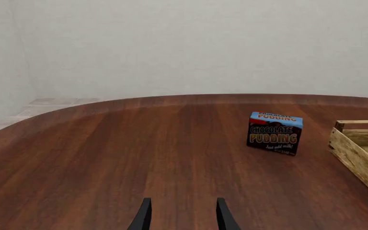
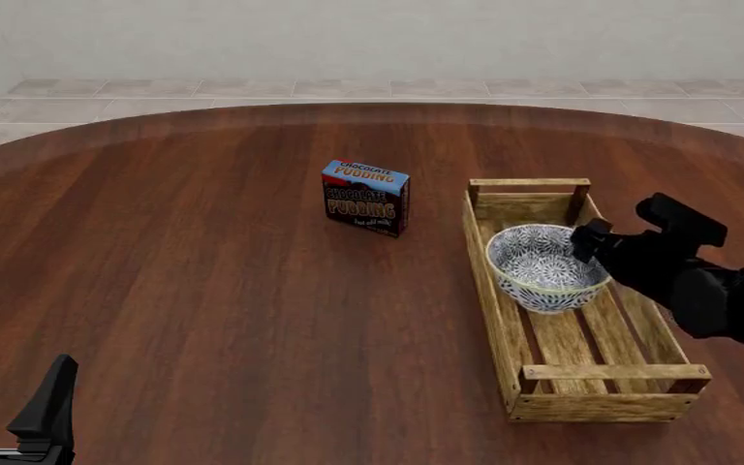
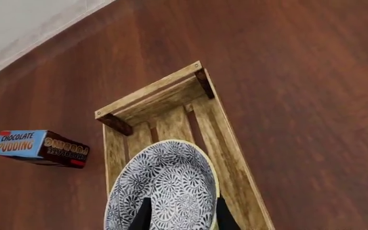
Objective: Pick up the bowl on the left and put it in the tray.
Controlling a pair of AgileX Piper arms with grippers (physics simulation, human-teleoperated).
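At bowl's right rim, right pincer (image 2: 588, 242) fingertips.

The blue-and-white floral bowl (image 2: 546, 265) sits tilted within the long light-wood slatted tray (image 2: 604, 373).

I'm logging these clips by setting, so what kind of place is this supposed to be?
Probably a simulated tabletop test scene, loosely a dining or kitchen setting: a round dark-wood table before a plain pale wall and tiled floor, holding only a wooden tray, a patterned bowl and a chocolate pudding box.
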